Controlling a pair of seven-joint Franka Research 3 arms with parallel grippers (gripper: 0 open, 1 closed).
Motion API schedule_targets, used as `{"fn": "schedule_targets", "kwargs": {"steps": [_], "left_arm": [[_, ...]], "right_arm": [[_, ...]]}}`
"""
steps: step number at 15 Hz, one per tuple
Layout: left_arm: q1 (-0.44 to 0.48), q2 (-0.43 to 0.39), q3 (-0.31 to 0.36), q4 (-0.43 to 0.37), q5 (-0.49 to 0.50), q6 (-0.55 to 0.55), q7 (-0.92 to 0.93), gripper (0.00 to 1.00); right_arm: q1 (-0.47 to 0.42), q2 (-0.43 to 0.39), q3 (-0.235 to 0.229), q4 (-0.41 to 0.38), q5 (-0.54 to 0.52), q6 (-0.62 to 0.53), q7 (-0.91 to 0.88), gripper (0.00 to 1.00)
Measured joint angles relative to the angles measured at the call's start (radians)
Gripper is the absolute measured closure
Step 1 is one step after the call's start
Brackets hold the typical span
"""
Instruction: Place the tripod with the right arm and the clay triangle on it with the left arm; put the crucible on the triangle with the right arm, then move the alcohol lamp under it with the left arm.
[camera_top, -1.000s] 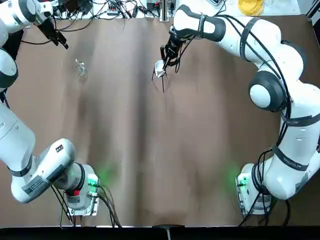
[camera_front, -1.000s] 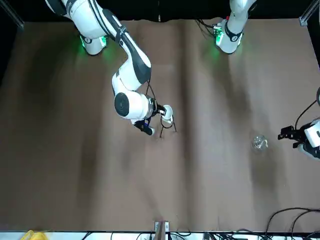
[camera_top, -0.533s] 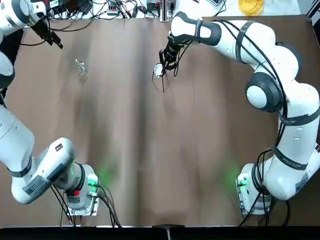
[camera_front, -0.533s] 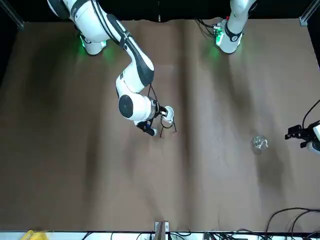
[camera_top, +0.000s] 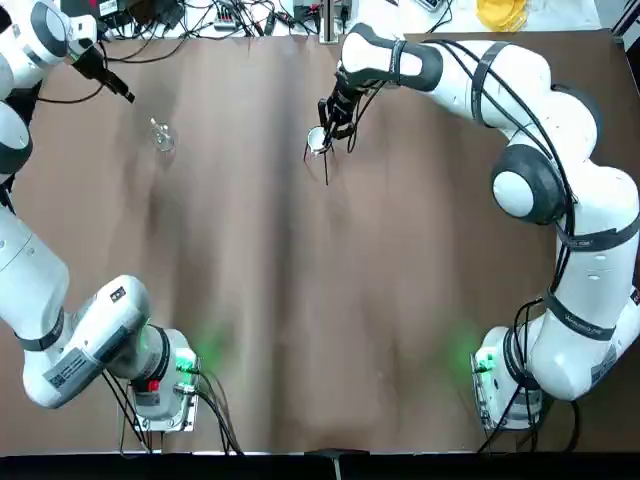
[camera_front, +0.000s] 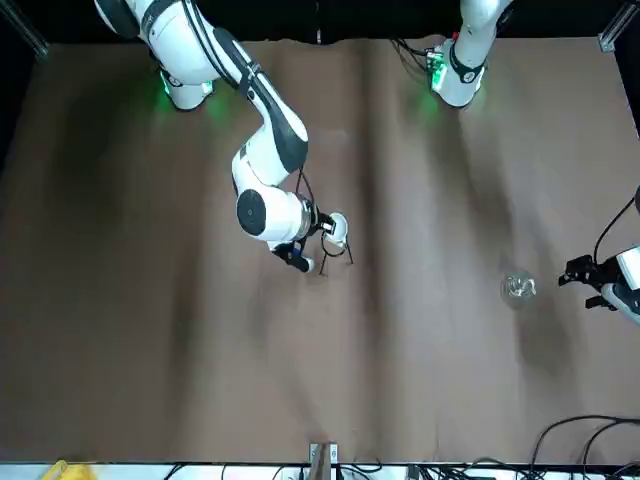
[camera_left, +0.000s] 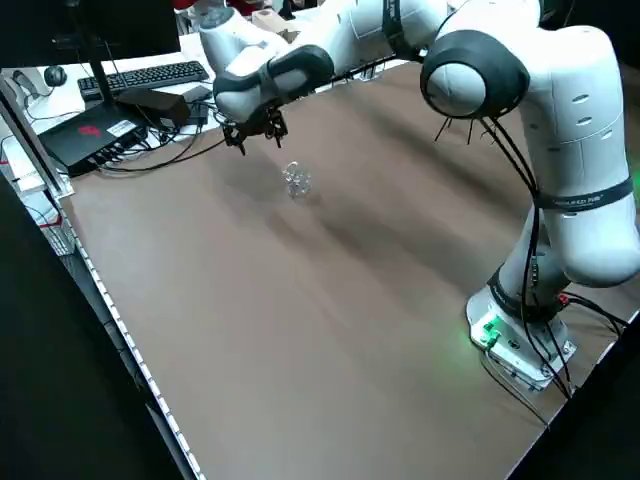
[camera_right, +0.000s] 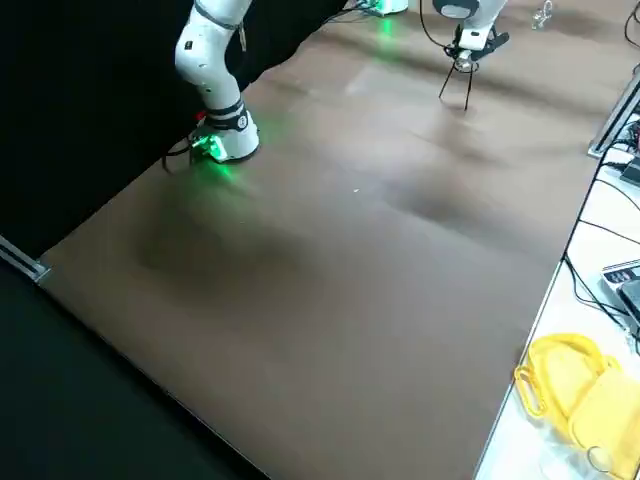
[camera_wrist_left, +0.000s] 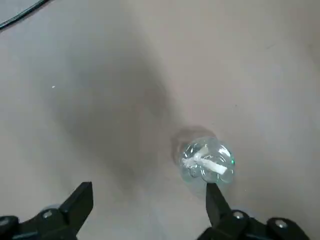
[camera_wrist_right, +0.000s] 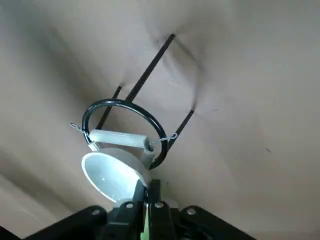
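Observation:
The black wire tripod (camera_top: 322, 158) stands at the table's far middle. The white clay triangle (camera_wrist_right: 119, 137) lies across its ring (camera_wrist_right: 150, 122). My right gripper (camera_wrist_right: 146, 186) is shut on the rim of the white crucible (camera_wrist_right: 111, 175), which hangs tilted at the ring's edge; whether it rests on the triangle I cannot tell. The front view shows the right gripper (camera_front: 318, 226) beside the crucible (camera_front: 336, 229). The clear glass alcohol lamp (camera_top: 162, 137) stands alone at the far left. My left gripper (camera_wrist_left: 147, 210) hovers open beside the alcohol lamp (camera_wrist_left: 206, 161), not touching it.
Cables and equipment (camera_top: 220, 15) line the table's far edge, with a yellow object (camera_top: 500, 12) at its far right corner. A keyboard (camera_left: 150, 75) and a black box lie beyond the table near the lamp. Both arm bases (camera_top: 165, 385) sit at the near edge.
The left gripper swung a little away from the lamp and then came back toward it. The right gripper shifted slightly with the crucible, then held still.

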Motion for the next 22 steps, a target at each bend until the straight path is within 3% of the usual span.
{"fn": "schedule_targets", "kwargs": {"steps": [5,11,19,22], "left_arm": [[0.048,0.067,0.001,0.000,-0.202,0.003,0.342,0.00],[0.092,0.142,0.002,-0.001,-0.400,0.002,0.707,0.00],[0.167,0.212,0.005,-0.003,-0.510,-0.168,1.148,0.00],[0.168,0.242,0.017,-0.005,-0.537,-0.186,1.247,0.00]], "right_arm": [[-0.003,0.000,-0.004,0.000,0.000,0.001,-0.011,0.85],[-0.005,0.000,-0.006,0.004,0.001,0.001,-0.025,0.81],[-0.005,-0.001,-0.008,0.015,0.001,-0.015,-0.030,0.75],[-0.011,-0.010,-0.016,0.019,0.001,-0.052,-0.031,0.75]]}}
